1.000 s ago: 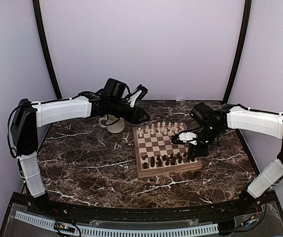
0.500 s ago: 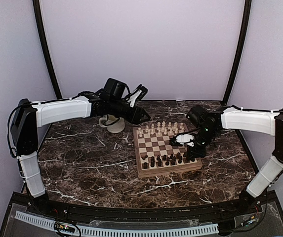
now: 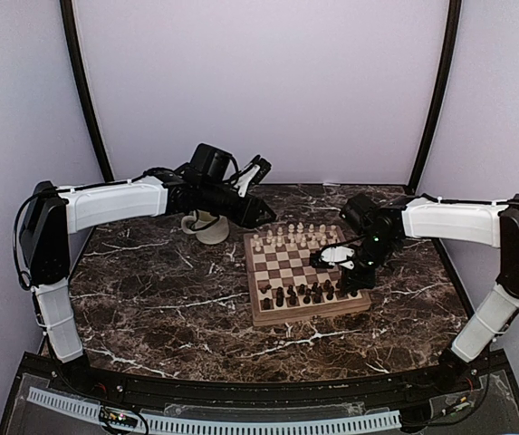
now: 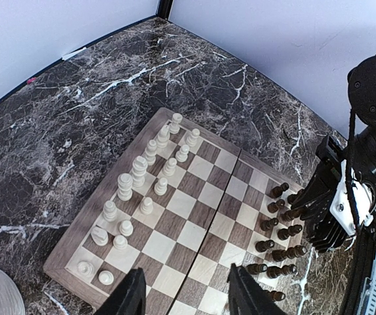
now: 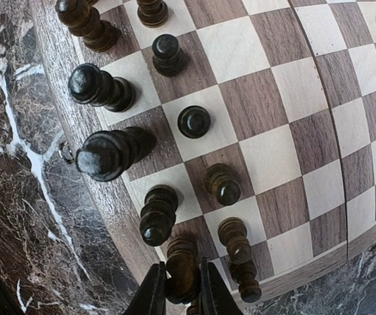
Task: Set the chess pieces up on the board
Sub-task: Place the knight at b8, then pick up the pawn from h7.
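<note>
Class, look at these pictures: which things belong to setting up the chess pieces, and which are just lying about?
Belong to the job:
- board
- white pieces
- dark pieces
- right tool, gripping one dark piece

Just lying about:
- mug, standing off the board

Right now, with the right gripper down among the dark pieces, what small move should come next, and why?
Probably open the right gripper wider before lifting. The dark piece between its fingertips looks upright on an edge square of the board, and a neighbouring piece stands close, so a clean release seems safest.
</note>
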`<act>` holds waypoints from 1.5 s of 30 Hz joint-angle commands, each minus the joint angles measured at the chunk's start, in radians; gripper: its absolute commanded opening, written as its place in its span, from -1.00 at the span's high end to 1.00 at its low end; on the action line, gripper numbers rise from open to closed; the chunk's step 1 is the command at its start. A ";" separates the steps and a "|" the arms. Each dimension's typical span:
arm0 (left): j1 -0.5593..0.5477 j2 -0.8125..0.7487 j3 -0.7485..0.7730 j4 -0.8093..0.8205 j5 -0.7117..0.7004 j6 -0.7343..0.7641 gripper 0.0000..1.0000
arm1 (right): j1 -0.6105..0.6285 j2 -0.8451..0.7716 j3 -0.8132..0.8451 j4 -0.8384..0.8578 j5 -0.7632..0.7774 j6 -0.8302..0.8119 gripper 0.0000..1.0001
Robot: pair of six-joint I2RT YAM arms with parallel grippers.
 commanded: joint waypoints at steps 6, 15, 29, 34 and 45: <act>0.000 -0.021 -0.015 0.001 0.013 0.020 0.09 | 0.007 0.016 0.002 0.007 -0.013 -0.001 0.57; -0.002 -0.019 -0.012 -0.004 0.012 0.027 0.09 | 0.007 0.010 0.017 -0.011 -0.021 0.000 0.49; -0.145 -0.061 -0.004 -0.385 -0.234 0.032 0.10 | -0.039 -0.162 0.121 -0.093 -0.065 0.046 0.29; -0.191 -0.007 0.025 -0.509 -0.268 -0.023 0.16 | -0.128 -0.178 0.111 0.034 -0.082 0.125 0.26; -0.207 0.122 0.130 -0.658 -0.277 -0.065 0.23 | -0.176 -0.190 0.083 0.089 -0.101 0.158 0.25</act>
